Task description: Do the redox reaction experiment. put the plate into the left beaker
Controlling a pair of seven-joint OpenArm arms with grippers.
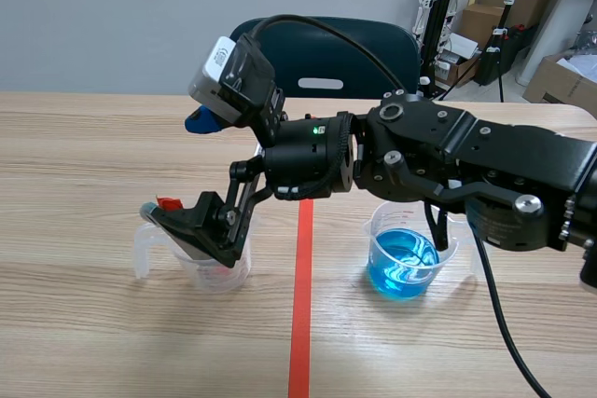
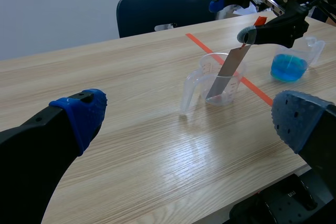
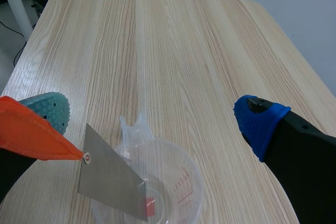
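A clear beaker of blue liquid [image 1: 404, 265] stands right of the orange-red tape line [image 1: 300, 305], partly hidden behind the right arm, which crosses low over the line to the left beaker [image 1: 222, 273]. A black cable loops over this arm and another hangs past the blue beaker.

The grey metal plate [image 3: 113, 182] leans tilted in the left beaker, lower end inside and upper corner carrying an orange tag [image 3: 31, 135]. The tag lies against one finger of the right claw [image 3: 155, 118], whose fingers stand wide apart, released. The left claw [image 2: 190, 119] is also released and hangs well apart from the beaker.

The desk [image 1: 93, 156] is pale wood grain. Behind it are a dark blue chair [image 1: 322, 58], a grey wall [image 1: 112, 16] and cardboard boxes [image 1: 485, 16].
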